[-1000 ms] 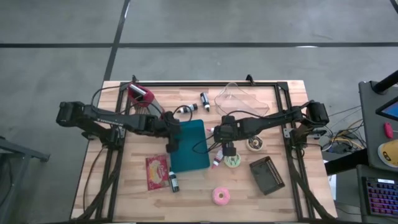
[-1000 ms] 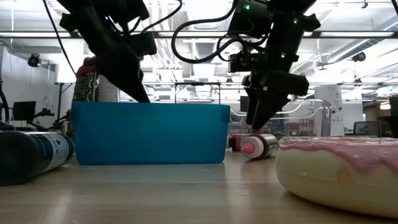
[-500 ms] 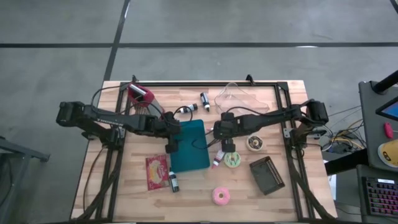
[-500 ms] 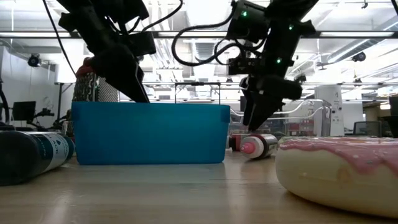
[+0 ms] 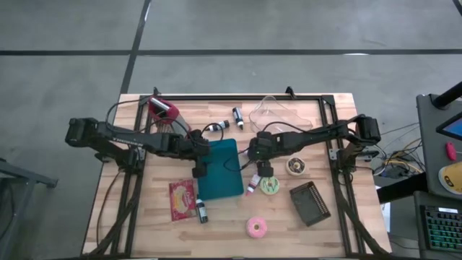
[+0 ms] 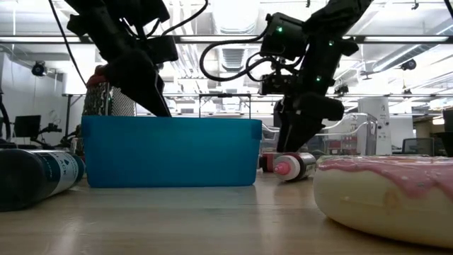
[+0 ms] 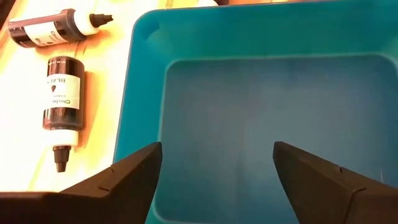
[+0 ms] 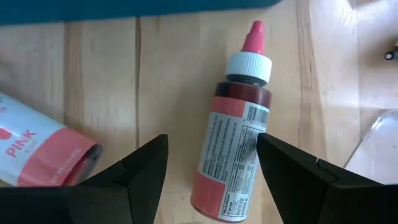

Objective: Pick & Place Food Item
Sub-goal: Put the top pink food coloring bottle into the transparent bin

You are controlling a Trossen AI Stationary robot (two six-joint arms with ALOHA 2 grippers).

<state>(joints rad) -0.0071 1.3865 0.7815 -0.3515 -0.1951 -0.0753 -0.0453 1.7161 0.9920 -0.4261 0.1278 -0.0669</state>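
Observation:
A pink food-colouring bottle [image 8: 233, 165] with a white cap and pink tip lies on its side on the table, next to the teal bin [image 5: 220, 170]; it also shows in the low view [image 6: 291, 167]. My right gripper [image 8: 211, 137] is open just above the bottle, one finger on either side, touching nothing; in the high view it [image 5: 260, 170] is at the bin's right side. My left gripper [image 7: 217, 145] is open over the bin's left part [image 5: 200, 167], empty. The bin's inside is bare where the left wrist view shows it.
A pink-labelled tube [image 8: 37, 155] lies beside the bottle. A green donut [image 5: 271, 186], a pink donut [image 5: 256, 227], a dark-striped donut [image 5: 294, 166] and a dark box [image 5: 309, 202] lie right of the bin. One black bottle [image 7: 62, 99] and a red packet [image 5: 182, 198] lie on its left, two more black bottles behind it.
My right gripper has moved a little toward the table's left, nearer the bin, and has come down closer to the pink bottle. It stays open.

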